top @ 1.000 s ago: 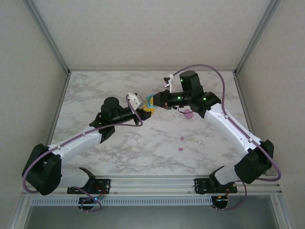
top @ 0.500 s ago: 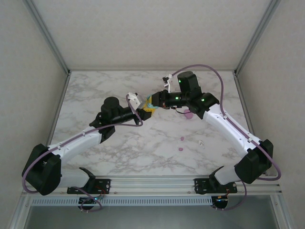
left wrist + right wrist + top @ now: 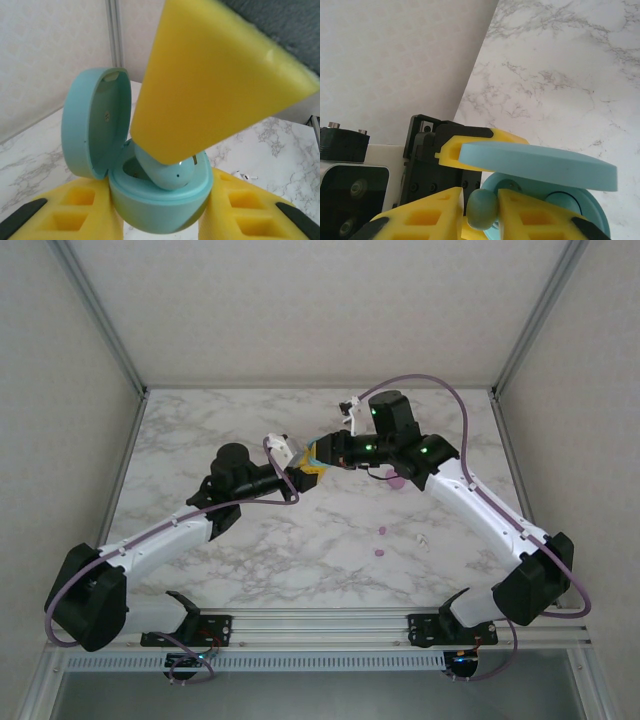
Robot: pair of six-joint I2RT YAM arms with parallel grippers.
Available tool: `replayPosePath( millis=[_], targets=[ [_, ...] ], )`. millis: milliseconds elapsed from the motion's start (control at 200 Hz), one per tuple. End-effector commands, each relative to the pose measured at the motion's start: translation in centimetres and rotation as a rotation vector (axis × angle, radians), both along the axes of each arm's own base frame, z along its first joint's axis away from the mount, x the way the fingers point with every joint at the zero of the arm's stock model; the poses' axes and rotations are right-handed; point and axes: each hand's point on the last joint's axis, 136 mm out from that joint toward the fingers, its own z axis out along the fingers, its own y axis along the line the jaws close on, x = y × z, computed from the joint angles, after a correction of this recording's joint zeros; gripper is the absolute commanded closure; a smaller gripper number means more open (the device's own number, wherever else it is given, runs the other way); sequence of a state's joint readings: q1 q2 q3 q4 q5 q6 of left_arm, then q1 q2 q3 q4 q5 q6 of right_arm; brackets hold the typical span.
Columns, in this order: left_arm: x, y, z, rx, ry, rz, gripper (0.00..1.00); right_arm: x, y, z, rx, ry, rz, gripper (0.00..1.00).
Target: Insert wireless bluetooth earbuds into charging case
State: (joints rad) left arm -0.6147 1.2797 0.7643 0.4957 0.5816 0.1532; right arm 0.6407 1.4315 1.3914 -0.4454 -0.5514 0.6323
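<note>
Teal bud (image 3: 481,210): likely light, smooth, slippery. Right gripper (image 3: 480,202) is pinching it by its sides at lower centre, its tip sitting in the open case (image 3: 157,207). Left gripper (image 3: 303,474) is clamping the case's base. Gentle grip advised.

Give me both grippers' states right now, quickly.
Left gripper: closed on the open teal charging case.
Right gripper: closed on a teal earbud, which sits partly in the case.

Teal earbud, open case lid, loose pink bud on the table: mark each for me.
teal earbud (image 3: 167,176), left wrist view, rounded lower body.
case lid (image 3: 92,125), left wrist view, inner face.
pink bud (image 3: 381,531), top external view, its middle.
</note>
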Motion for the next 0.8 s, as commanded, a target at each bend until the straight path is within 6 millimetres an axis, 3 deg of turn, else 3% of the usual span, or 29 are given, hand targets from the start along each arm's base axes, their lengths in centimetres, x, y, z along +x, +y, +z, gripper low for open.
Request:
replayPosePath(
  millis=[0,796],
  targets=[
    [-1.0,0.1,4.5,-0.094,-0.098,-0.020,0.80,0.1,-0.3,-1.2,-0.075,0.012,-0.015,0.73],
    [-0.8,0.1,4.0,-0.075,-0.094,-0.008,0.81,-0.1,-0.3,1.9,-0.051,-0.046,-0.003,0.69]
  ],
)
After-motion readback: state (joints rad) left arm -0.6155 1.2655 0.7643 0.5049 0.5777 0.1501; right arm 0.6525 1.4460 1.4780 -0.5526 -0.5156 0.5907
